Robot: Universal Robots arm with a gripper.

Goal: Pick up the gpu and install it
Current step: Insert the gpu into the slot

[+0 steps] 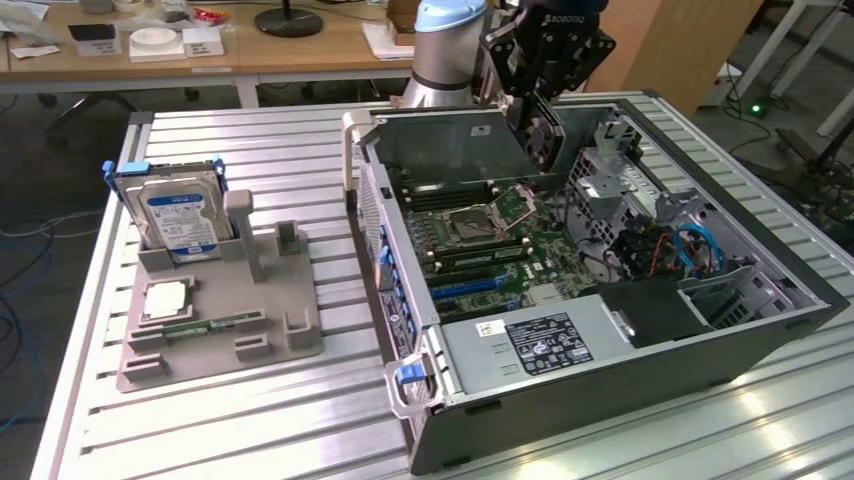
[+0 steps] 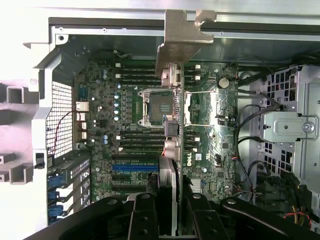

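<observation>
— Slatted metal table (image 1: pixel 267 420), exterior view: where is the gpu (image 1: pixel 543 132)?
— Upright above the open computer case (image 1: pixel 641 388), clamped in the gripper (image 1: pixel 537 105).
— And the wrist view?
— Both fingers (image 2: pixel 143 220) pinch the gpu (image 2: pixel 181 42), edge-on over the motherboard (image 2: pixel 130 100).

Exterior view overlooks the computer case (image 1: pixel 641 385) obliquely; wrist view peers straight down into it.

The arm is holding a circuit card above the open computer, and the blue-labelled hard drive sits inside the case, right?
Not quite. The hard drive stands in the grey holder outside the computer case, as the exterior view shows. The gripper does hold the gpu above the open case.
</observation>
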